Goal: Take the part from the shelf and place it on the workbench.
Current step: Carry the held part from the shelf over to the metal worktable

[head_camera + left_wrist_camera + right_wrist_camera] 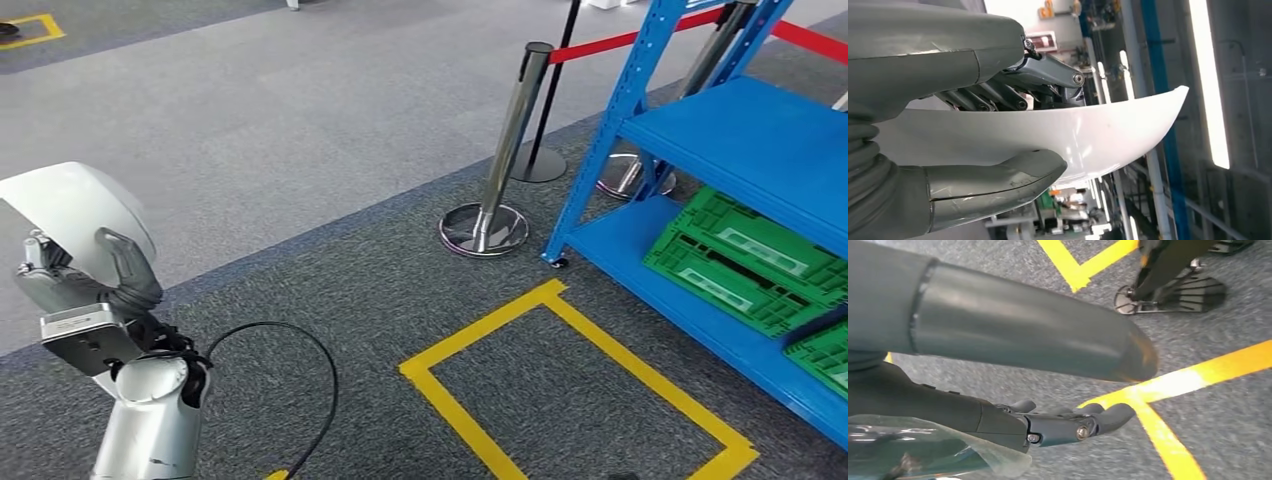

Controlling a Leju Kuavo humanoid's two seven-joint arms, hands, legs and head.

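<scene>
**Part in hand, carry leg underway**

Left hand (100,290) is raised at lower left, fingers (998,95) and thumb clamped on the white curved part (75,205), off the floor. To its right: yellow tape box (560,380), a stanchion (500,160), then the blue shelf (740,140) w/ green crates (750,260). Right hand (1063,425) hangs over the carpet, fingers loosely apart, holding nothing. Pick looks done; table isn't visible, so the next move is prob. turning and walking to it, grip kept firm.

Workshop: blue shelf (740,140), floor tape (560,370)
</scene>
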